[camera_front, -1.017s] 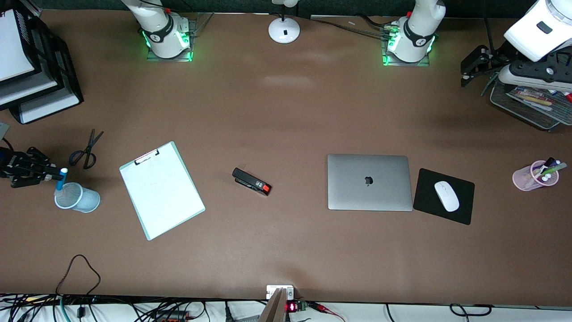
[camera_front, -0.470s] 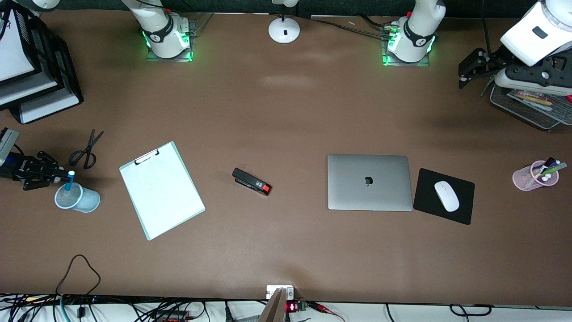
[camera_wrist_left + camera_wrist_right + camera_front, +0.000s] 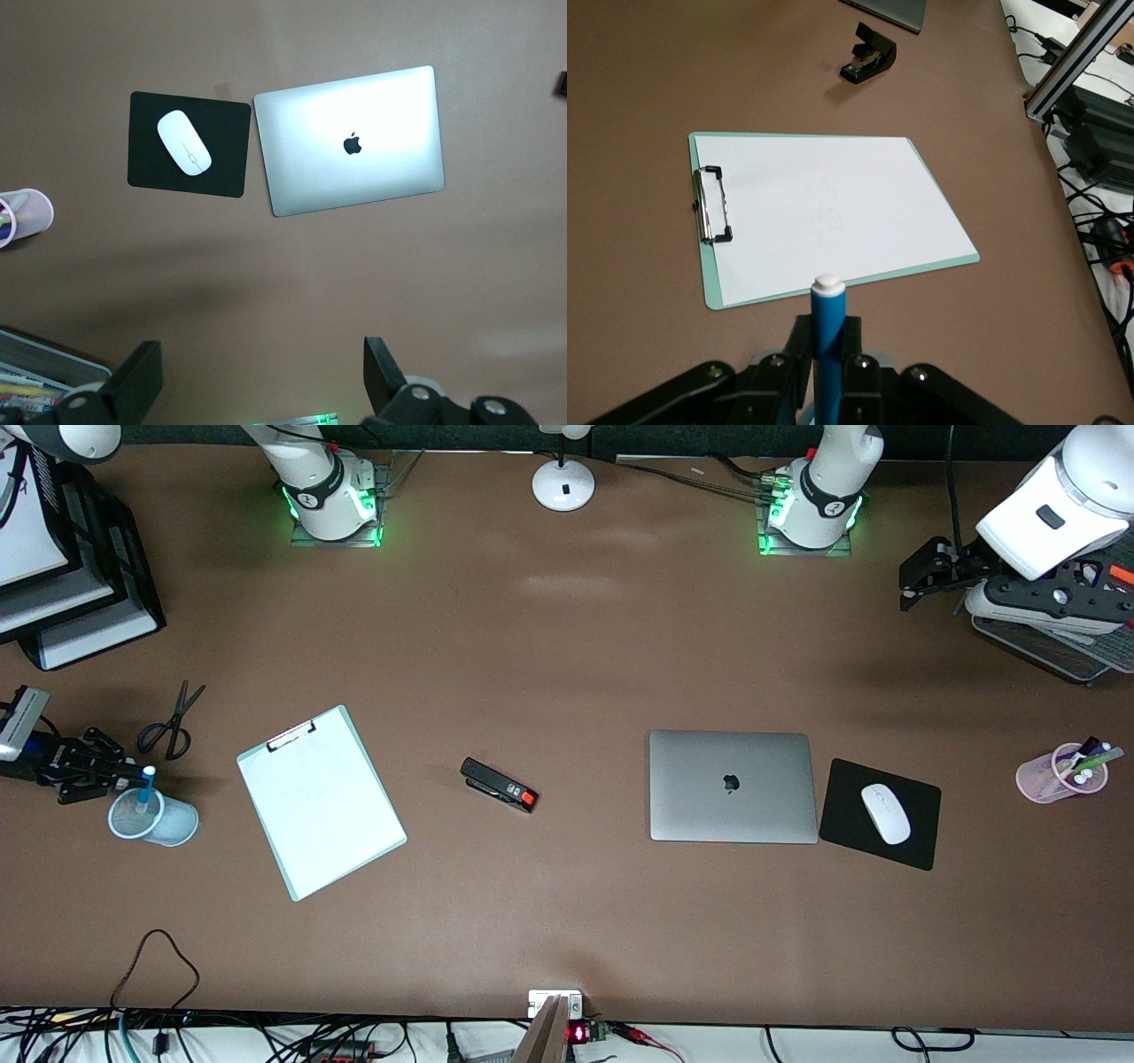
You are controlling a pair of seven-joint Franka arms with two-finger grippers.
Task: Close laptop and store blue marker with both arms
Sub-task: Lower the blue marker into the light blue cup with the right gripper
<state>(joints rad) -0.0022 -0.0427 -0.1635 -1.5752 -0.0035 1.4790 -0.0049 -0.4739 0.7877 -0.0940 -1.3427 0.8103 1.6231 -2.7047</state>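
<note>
Storage step under way: right gripper [image 3: 120, 775] is clamping the slim light-blue marker [image 3: 145, 786] upright over the pale-blue mesh cup [image 3: 152, 817]; silver-grey laptop [image 3: 732, 786] is lying closed. Left gripper [image 3: 257, 381] is waiting, spread wide, empty. Next: lowering, then releasing.

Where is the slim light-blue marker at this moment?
In the front view the slim light-blue marker stands upright in the right gripper, its lower end inside the pale blue mesh cup at the right arm's end of the table, near the black scissors.
</note>
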